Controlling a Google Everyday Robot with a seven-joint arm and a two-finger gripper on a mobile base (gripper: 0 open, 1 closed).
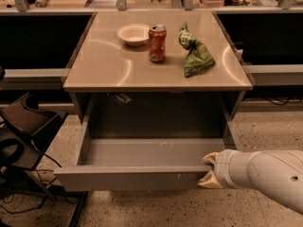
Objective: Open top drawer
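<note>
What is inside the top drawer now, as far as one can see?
The top drawer stands pulled out; its visible grey floor is bare. The strip just behind its front panel is hidden. The claw is at the front's right end.

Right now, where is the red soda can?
The red soda can stands on table between white bowl and green bag; the pincer grips right end of grey top drawer.

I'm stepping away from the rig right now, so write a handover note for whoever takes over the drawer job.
Gripper: at the right end of the top drawer front, jaws closed on its edge.
Top drawer: pulled well out from under the countertop.
Done: the drawer looks open.
Left: probably just release and back the arm away.
On the countertop: bowl, soda can, green bag.
</note>
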